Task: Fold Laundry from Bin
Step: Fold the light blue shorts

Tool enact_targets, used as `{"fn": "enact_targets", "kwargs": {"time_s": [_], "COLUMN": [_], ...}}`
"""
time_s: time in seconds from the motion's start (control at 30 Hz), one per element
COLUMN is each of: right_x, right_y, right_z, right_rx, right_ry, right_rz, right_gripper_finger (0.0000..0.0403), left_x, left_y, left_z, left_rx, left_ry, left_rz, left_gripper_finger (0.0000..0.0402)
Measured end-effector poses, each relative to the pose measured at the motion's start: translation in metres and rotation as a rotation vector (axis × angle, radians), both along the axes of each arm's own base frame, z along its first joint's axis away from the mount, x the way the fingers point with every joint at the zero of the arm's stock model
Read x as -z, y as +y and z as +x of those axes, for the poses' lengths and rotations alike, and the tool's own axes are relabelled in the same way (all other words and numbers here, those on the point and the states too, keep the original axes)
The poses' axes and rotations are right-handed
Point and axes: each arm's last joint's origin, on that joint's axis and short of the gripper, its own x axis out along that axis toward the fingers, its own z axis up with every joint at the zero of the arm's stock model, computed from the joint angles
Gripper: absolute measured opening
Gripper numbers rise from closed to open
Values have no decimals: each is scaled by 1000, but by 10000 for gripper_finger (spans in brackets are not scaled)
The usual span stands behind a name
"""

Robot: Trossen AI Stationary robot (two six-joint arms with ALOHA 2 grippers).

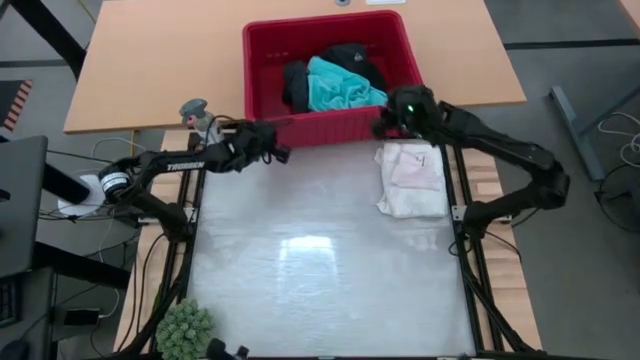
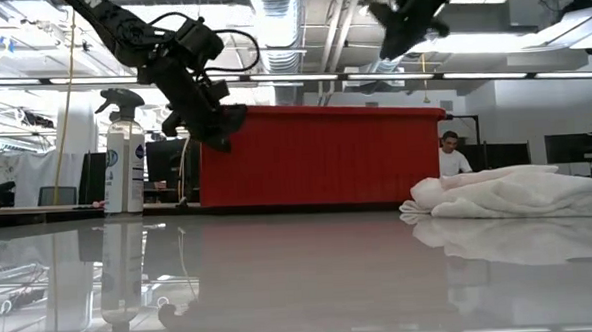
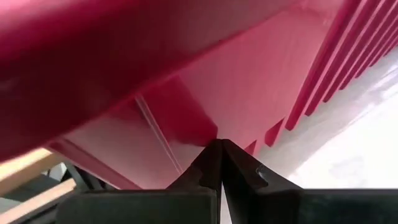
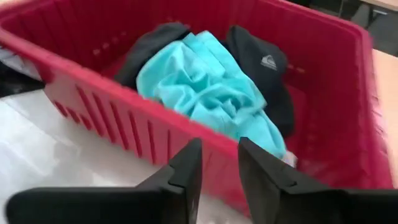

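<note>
The red bin (image 1: 330,75) stands at the table's far edge. Inside it, a turquoise shirt (image 4: 208,87) lies on black clothing (image 4: 261,62). A folded white and pale pink piece (image 1: 412,178) lies flat on the table's right side, in front of the bin. My left gripper (image 3: 219,149) is shut, and its tips are close to the bin's near wall at the left corner (image 1: 280,150). My right gripper (image 4: 221,165) hangs open and empty above the bin's near right corner (image 1: 385,122), pointing slantwise down toward the clothes. My left gripper has its shut fingertips (image 3: 214,155) right up against the bin's near wall (image 3: 205,118), below the rim by the left corner. It comes slanting down from the table's left. I cannot tell whether the tips touch the wall.
A spray bottle (image 2: 123,153) stands left of the bin, just behind my left arm. A green spiky ball (image 1: 185,328) sits at the near left corner. The glossy mat (image 1: 320,260) lies bare in the middle. A person (image 2: 454,154) shows in the room beyond.
</note>
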Motion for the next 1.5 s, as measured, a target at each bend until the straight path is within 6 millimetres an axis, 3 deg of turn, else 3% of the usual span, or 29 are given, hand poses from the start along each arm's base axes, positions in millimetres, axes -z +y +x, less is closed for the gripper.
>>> {"fn": "enact_targets", "kwargs": {"time_s": [0.23,0.37,0.53,0.63,0.83,1.03,1.13,1.23,1.37,1.5], "right_x": [22,38,37,25,-9,10,24,18,15,27], "right_y": [-56,-77,-95,-120,-193,-247,-252,-250,-249,-244], "right_z": [27,32,31,29,19,26,24,17,16,34], "right_rx": [-8,9,-26,-16,-14,-40,-90,-115,-173,-234], "right_ry": [-116,-106,-52,-42,-81,7,15,-3,14,17], "right_rz": [-24,-3,14,-29,-5,194,241,239,221,249], "right_gripper_finger": [164,169,175,191,253,280,281,281,281,281], "left_x": [-2,-3,-9,-22,-69,-93,-110,-138,-165,-179], "left_y": [28,41,32,20,6,2,2,4,11,13], "left_z": [-22,-33,-24,-11,-4,-6,-3,1,6,4], "left_rx": [-46,-26,226,396,472,509,590,646,568,489], "left_ry": [2,-54,-355,-533,-817,-960,-993,-930,-761,-648], "left_rz": [13,-13,-249,-328,-113,79,94,130,162,186], "left_gripper_finger": [0,0,0,0,0,35,70,103,135,148]}}
